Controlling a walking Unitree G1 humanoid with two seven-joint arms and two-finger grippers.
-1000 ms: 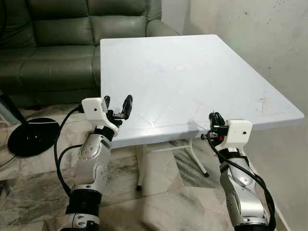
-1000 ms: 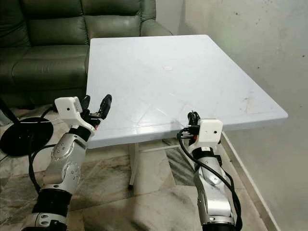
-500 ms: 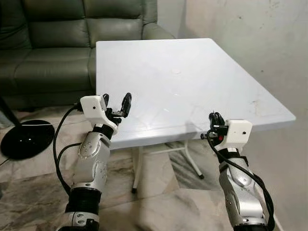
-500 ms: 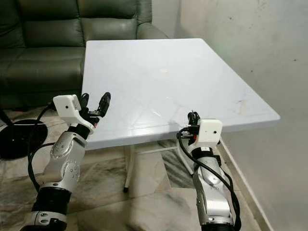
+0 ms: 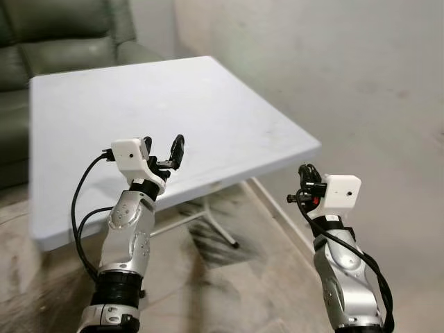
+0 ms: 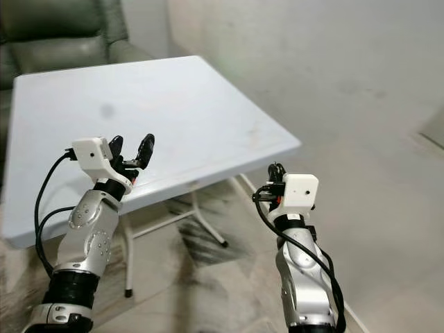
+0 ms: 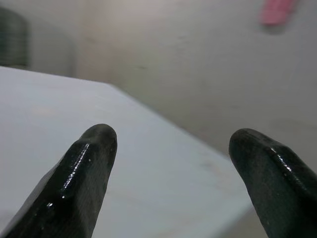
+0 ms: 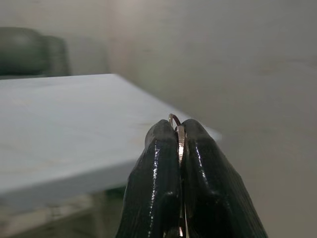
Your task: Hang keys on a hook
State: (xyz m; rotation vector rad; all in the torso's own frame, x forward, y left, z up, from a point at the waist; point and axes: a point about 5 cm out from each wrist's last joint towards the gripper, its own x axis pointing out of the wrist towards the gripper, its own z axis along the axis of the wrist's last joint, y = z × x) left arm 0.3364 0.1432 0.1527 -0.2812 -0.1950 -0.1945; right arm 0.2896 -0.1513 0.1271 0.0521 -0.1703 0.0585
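Carrying keys, hook yet to be found.
Eye views: left gripper gapes over the table; right gripper raised beside it.
Right wrist: fingers pinch the keys. Next: locate the hook.

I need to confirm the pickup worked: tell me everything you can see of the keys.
The keys show as a thin silvery metal sliver with a small wire ring arching above it, pinched edge-on between the closed black fingers of the right gripper. Most of it is hidden between the fingers. The gripper is held in the air beside the white table, facing the wall.
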